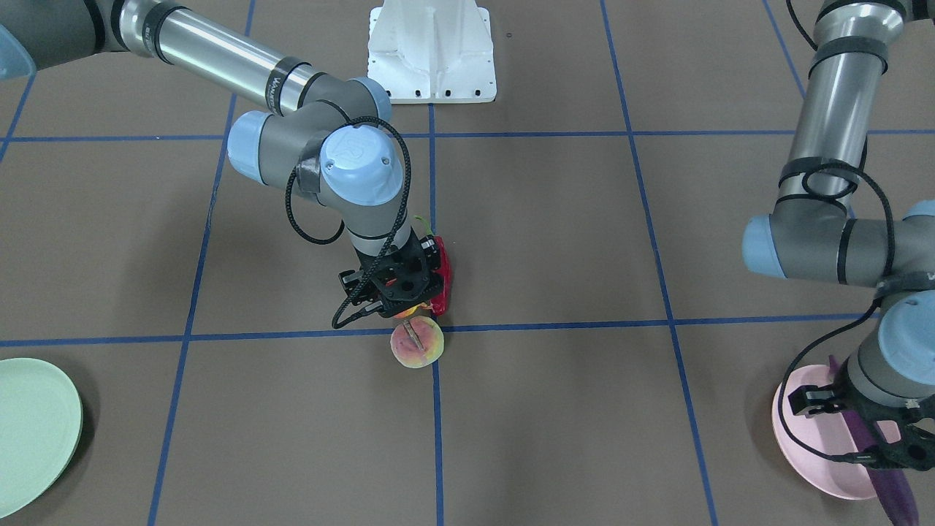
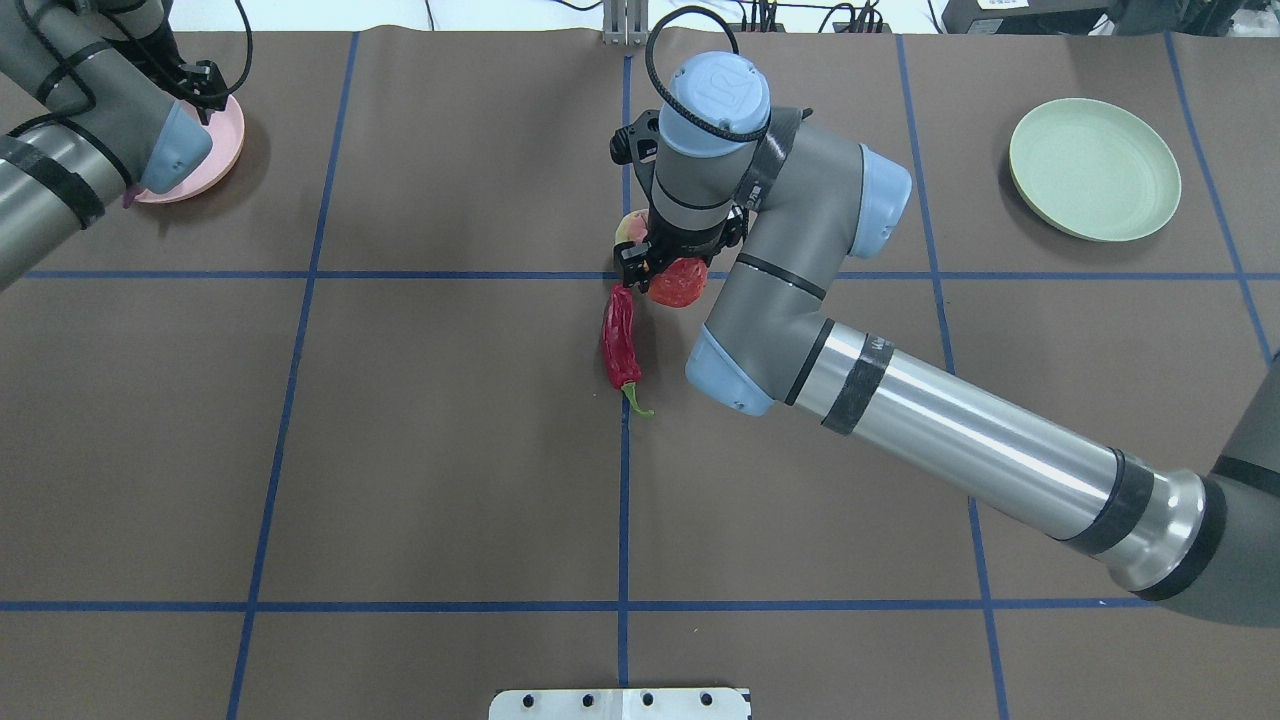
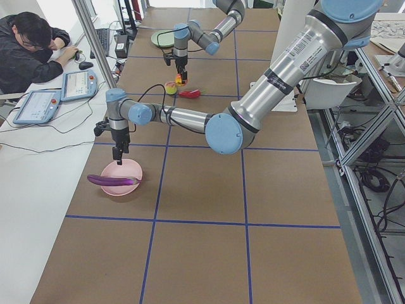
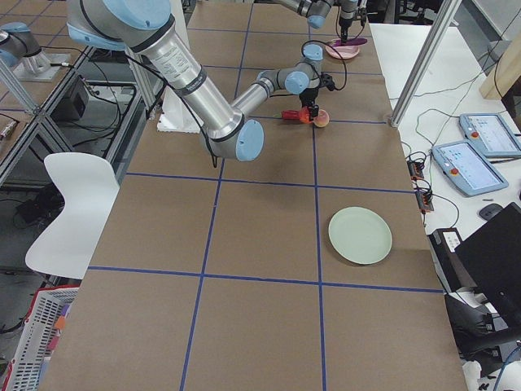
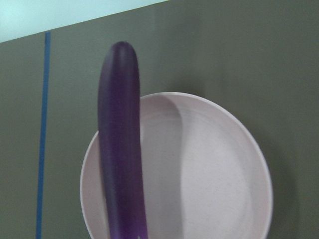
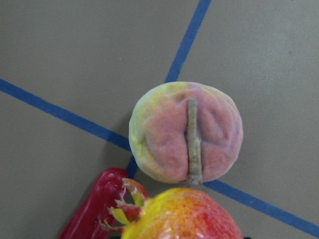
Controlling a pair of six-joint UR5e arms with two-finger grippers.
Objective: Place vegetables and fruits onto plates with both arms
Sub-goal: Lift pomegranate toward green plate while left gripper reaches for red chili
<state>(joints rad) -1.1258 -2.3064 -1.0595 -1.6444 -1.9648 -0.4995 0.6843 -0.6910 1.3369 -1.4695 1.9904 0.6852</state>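
Purple eggplant lies across the pink plate.

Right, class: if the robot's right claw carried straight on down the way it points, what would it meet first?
Most likely the table top, as the pomegranate is already held in the right claw; the peach lies to one side, off that line. How close they are is unclear.

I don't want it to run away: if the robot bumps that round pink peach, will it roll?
Probably yes: the peach looks round and sits on the flat table, so a nudge could roll it. Its stem lying across the top might make it wobble. Its matte, fuzzy-looking skin may help the jaws grip.
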